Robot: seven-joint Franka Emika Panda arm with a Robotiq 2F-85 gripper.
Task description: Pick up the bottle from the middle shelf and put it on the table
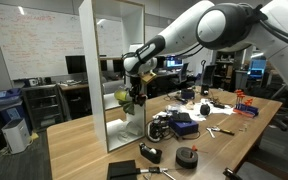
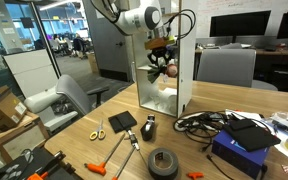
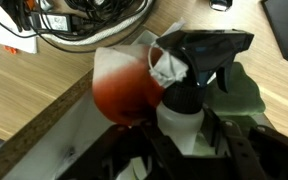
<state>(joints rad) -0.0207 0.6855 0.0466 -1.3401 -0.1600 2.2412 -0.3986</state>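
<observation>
- Gripper (image 2: 163,60) jaws pinch the bottle (image 3: 187,112) at the shelving unit (image 2: 186,70).
- Risk: the nozzle catches the unit's frame, so the bottle slips and falls onto the table (image 2: 84,112).

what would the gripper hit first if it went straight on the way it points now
Pointing down with jaws shut on the bottle, the gripper would probably bring it onto the shelf of the shelving unit; depth is unclear.
</observation>
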